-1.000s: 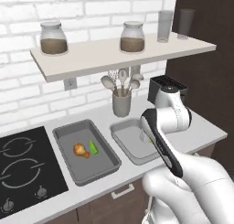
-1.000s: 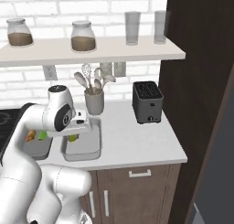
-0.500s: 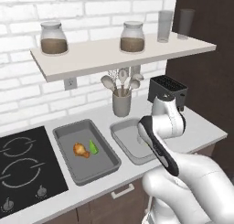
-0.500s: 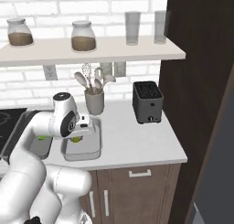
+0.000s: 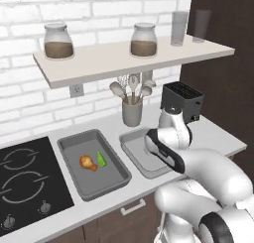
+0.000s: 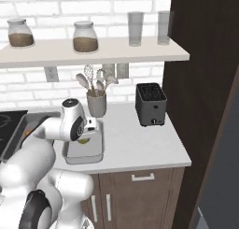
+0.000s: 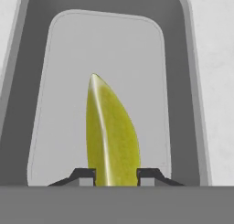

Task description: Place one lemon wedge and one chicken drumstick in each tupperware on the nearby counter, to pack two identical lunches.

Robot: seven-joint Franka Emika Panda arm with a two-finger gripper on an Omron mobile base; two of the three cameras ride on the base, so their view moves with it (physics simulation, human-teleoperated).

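My gripper (image 7: 115, 176) is shut on a yellow-green lemon wedge (image 7: 112, 136) that points down over the bare floor of the right tupperware (image 7: 105, 49). From the right base view, the hand hangs low over this grey container (image 6: 88, 154), and a sliver of the lemon wedge (image 6: 84, 140) shows under it. The left tupperware (image 5: 74, 148) holds a golden-brown chicken drumstick (image 5: 88, 162) beside a second lemon wedge (image 5: 101, 159). My arm hides part of the right tupperware (image 5: 130, 138) in the left base view. Both containers sit on the off-white counter (image 6: 140, 144).
A black toaster (image 6: 150, 104) stands right of the containers and a grey utensil holder (image 5: 132, 112) behind them. The black stovetop (image 5: 25, 177) lies at the left. A shelf (image 5: 124, 58) with jars and glasses hangs overhead; a dark tall panel (image 6: 205, 83) closes off the right.
The hand has sunk lower toward the right tupperware, still holding the lemon wedge. The drumstick and wedge in the left container have not moved.
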